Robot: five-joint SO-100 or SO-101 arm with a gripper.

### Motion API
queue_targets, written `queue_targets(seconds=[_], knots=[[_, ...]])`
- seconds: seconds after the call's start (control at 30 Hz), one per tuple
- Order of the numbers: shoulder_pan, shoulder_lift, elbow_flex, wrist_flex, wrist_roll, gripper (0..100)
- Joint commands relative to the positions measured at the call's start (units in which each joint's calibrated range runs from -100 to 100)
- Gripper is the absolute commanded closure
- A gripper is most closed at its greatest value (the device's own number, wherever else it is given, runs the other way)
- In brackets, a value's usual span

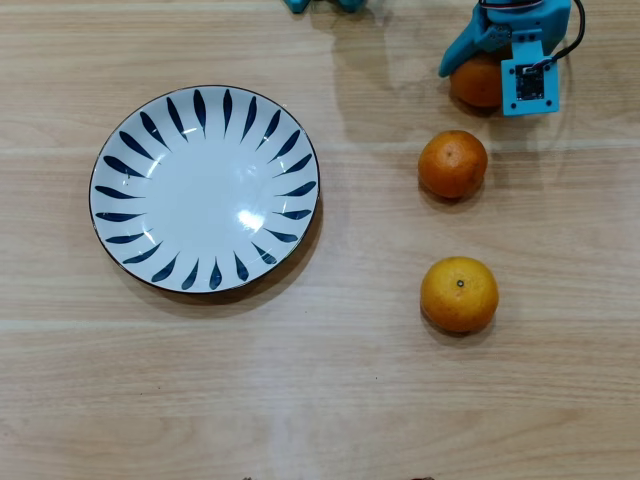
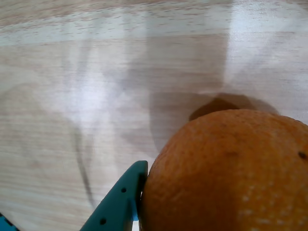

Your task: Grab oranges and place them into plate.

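The white plate (image 1: 130,235) with dark blue petal strokes lies empty at the left in the overhead view. Three oranges stand in a column at the right. The darker middle orange (image 1: 453,164) and the yellower orange with a stem dot (image 1: 459,293) lie free on the table. My teal gripper (image 1: 482,72) is at the top right, closed around the third orange (image 1: 474,86), which it partly hides. In the wrist view this orange (image 2: 226,173) fills the lower right. One teal finger (image 2: 120,204) presses its left side, and the other finger is out of view.
The wooden table (image 1: 330,400) carries nothing else. A teal piece of the arm's base (image 1: 320,4) shows at the top edge. A gap of bare wood separates the plate from the column of oranges.
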Motion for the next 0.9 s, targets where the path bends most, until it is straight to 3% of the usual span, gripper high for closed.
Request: queue_targets(seconds=[0.0, 0.3, 0.43, 0.6, 0.87], knots=[[-0.4, -1.2, -0.2, 1.6, -0.3, 61], [1.1, -6.8, -2.8, 12.2, 0.7, 65], [4.4, -9.2, -6.1, 17.8, 5.0, 65], [11.4, -12.0, -12.5, 21.4, 14.1, 65], [27.9, -19.5, -19.8, 20.7, 34.7, 65]])
